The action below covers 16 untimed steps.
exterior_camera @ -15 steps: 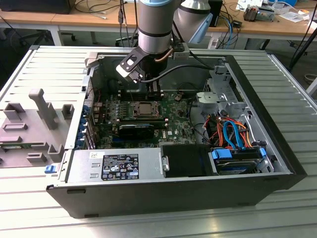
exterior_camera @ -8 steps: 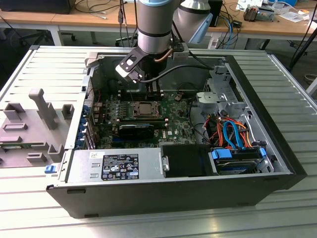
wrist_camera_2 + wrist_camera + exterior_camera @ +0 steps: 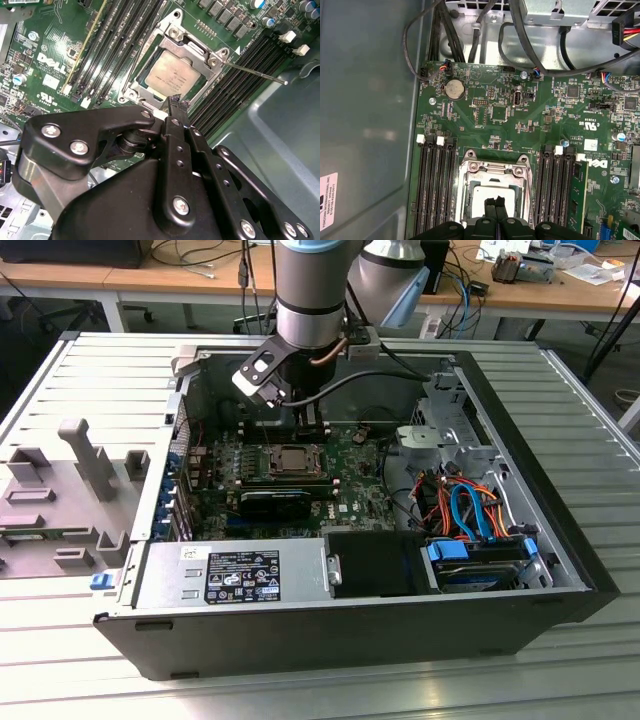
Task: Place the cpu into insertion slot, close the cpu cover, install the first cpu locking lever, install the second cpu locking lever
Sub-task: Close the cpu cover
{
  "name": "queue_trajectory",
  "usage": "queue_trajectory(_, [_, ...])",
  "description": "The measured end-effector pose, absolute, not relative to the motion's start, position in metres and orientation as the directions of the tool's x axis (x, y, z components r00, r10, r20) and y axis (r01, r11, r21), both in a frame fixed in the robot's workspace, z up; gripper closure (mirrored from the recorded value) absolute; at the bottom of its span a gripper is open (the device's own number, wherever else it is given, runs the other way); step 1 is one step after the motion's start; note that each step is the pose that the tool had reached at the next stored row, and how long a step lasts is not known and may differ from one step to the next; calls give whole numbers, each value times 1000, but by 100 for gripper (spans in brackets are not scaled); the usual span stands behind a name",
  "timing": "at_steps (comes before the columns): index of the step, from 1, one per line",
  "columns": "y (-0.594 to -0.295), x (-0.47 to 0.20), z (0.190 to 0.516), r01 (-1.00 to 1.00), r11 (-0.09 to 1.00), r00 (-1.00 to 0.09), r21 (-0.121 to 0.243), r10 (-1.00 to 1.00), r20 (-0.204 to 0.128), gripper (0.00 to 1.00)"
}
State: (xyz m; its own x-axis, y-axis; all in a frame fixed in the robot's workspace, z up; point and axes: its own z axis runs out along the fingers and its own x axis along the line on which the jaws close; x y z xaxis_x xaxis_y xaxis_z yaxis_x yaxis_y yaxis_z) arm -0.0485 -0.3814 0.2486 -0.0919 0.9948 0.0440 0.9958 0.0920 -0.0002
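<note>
Slatted metal table [image 3: 600, 440], open PC case [image 3: 300, 630] lying flat on it. Green motherboard [image 3: 365, 475] inside. Gripper [image 3: 178, 104] hangs right over the insertion slot [image 3: 293, 458], fingers pressed together, gripping nothing. Cpu cover [image 3: 192, 52] lies flat on the slot; cpu [image 3: 170, 77] sits seated, visible through its window. 1 thin lever rod [image 3: 260, 73] sticks out past the socket corner over the memory slots.
</note>
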Motion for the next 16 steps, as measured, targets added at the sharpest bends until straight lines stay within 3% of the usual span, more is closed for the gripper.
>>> queue_trajectory(16, [-381, -52, 249, 996, 92, -92, 0, 995, 44, 89])
